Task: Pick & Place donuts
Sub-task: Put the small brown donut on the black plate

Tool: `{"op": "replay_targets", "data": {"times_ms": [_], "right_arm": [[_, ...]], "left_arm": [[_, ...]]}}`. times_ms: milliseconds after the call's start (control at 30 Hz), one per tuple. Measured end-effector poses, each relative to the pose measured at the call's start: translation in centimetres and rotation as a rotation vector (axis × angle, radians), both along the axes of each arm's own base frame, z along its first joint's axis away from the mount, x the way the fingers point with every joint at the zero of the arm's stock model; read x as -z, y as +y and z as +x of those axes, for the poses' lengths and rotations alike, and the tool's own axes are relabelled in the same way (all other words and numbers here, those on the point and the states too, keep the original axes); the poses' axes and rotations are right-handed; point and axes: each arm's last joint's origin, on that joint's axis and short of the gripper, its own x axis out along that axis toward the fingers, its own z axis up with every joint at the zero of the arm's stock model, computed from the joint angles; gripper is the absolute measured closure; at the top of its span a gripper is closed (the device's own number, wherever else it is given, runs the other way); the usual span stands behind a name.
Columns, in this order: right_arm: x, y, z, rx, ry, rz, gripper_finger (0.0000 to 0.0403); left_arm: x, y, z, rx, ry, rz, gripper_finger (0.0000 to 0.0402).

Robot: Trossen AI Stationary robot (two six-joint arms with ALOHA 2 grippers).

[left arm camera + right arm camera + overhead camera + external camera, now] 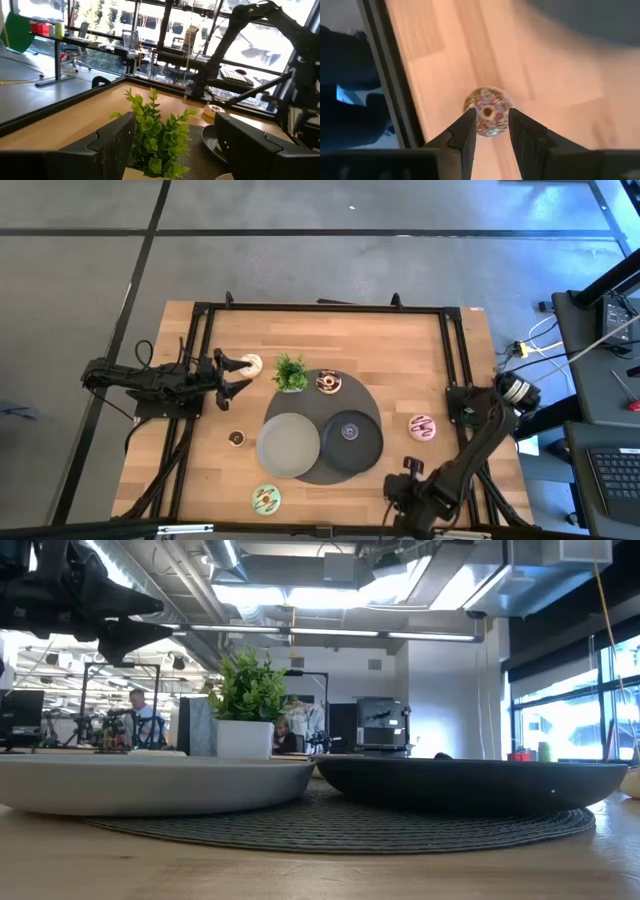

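Note:
My right gripper (404,478) is near the table's front edge and is part open above a small pale donut with coloured sprinkles (487,112). My left gripper (236,372) is open and raised above the table (95,600), next to a white donut (251,365). A chocolate-sprinkled donut (328,383) lies on the round mat. A tiny purple donut (350,432) lies on the dark plate (368,448). A pink donut (422,427), a green donut (266,498) and a tiny brown one (237,438) lie on the wood. My right gripper holds nothing yet; the sprinkled donut is below its two fingers (466,131). The fingers point down from above. The donut lies flat with its hole facing up. I cannot tell whether it is clear of the table.
A small green plant in a white pot (290,372) stands just right of my left gripper. A grey plate (288,446) and the dark plate sit on a round dark mat (330,475) at mid-table. A black frame (455,350) runs round the table's edges.

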Motion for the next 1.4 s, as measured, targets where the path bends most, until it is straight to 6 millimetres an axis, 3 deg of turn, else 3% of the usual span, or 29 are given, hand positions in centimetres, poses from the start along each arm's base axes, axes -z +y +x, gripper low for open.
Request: {"op": "replay_targets", "data": {"times_ms": [267, 500, 1033, 1200, 1300, 1400], "right_arm": [[3.0, 0.7, 0.3, -0.011, 0.050, -0.062, 0.0286], [3.8, 0.7, 0.5, -0.005, 0.074, -0.072, 0.0289], [3.8, -0.1, 0.7, -0.002, 0.135, -0.084, 0.0397], [2.7, -0.7, 0.6, 0.011, 0.157, -0.099, 0.0393], [0.6, -1.5, 1.1, 0.036, 0.161, -0.142, 0.0398], [-1.2, -2.8, 2.0, 0.038, 0.112, -0.290, 0.0399]], "left_arm": [[0.0, 0.0, 0.0, -0.010, -0.001, -0.001, 0.0132], [0.0, 0.0, 0.0, -0.009, -0.001, -0.001, 0.0132], [0.0, 0.0, 0.0, -0.009, -0.001, -0.001, 0.0132], [0.0, 0.0, 0.0, -0.011, 0.000, -0.001, 0.0132], [0.0, 0.1, 0.0, -0.025, -0.001, -0.002, 0.0132], [0.0, 0.1, 0.0, -0.030, -0.001, -0.002, 0.0132]]}}
